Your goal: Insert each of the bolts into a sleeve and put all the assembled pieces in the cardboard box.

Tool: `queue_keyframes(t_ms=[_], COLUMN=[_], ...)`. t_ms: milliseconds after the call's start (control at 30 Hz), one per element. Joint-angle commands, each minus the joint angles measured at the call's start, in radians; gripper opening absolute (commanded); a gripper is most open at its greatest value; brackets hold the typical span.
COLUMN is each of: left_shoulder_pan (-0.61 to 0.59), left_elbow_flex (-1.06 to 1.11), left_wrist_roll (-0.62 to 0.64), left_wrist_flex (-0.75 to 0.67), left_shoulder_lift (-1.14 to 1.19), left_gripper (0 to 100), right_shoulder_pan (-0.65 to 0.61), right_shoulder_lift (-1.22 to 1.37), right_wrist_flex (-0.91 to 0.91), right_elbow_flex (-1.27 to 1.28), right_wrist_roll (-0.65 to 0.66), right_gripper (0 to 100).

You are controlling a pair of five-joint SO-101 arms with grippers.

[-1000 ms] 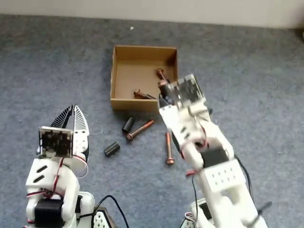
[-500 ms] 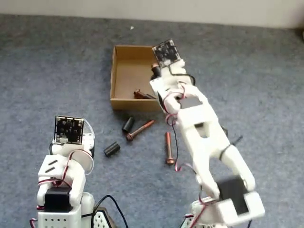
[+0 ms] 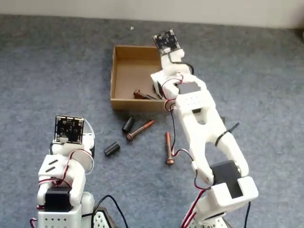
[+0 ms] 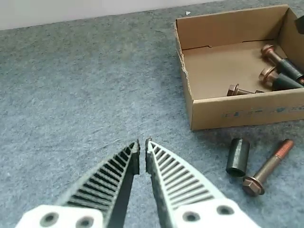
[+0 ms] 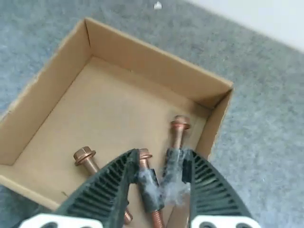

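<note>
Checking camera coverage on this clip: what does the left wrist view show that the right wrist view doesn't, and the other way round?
The left wrist view adds the left pincer, shut on nothing, plus a loose sleeve and a loose bolt on the carpet in front of the cardboard box. The right wrist view adds the right pincer, open over the box's inside. Shared: the box and the sleeved bolts lying in it.

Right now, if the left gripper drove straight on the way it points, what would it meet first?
Probably just bare carpet. The left gripper points past the cardboard box and the loose sleeve, both off to one side; depth is hard to judge.
</note>
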Motion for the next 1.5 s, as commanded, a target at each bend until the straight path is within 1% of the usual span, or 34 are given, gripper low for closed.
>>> queue_keyframes(t_ms=[0,133,267,333,500,600,733,967,1267,1467], left_shoulder_pan=[-0.047,-0.113,-0.174,-0.191,-0.205,-0.206,-0.206,-0.217,-0.222,-0.222], left_elbow_flex=[-0.004,-0.004,-0.010,-0.012,-0.012,-0.012,-0.012,-0.013,-0.013,-0.010], left_wrist_roll=[0.012,0.014,0.015,0.015,0.015,0.015,0.015,0.015,0.015,0.015], left_wrist_flex=[0.002,-0.002,-0.003,-0.003,-0.003,-0.003,-0.003,-0.003,-0.003,-0.003], left_shoulder_lift=[-0.004,-0.004,-0.004,-0.004,-0.004,-0.004,-0.004,-0.004,-0.004,-0.004], left_gripper=[5,5,5,5,5,5,5,5,5,5], right_shoulder_pan=[0.007,-0.042,-0.151,-0.199,-0.305,-0.346,-0.378,-0.403,-0.397,-0.357], right_shoulder_lift=[-0.033,-0.104,-0.208,-0.242,-0.209,-0.134,0.005,0.209,0.427,0.472], right_wrist_flex=[0.145,0.317,0.450,0.487,0.490,0.490,0.487,0.469,0.469,0.479], right_elbow_flex=[-0.119,-0.153,-0.147,-0.122,-0.082,-0.088,-0.093,-0.183,-0.337,-0.390], right_wrist_roll=[-0.017,-0.018,-0.032,-0.126,-0.446,-0.535,-0.588,-0.652,-0.657,-0.661], right_gripper=[13.5,13.5,13.5,13.5,13.5,13.5,13.5,13.5,13.5,12.2])
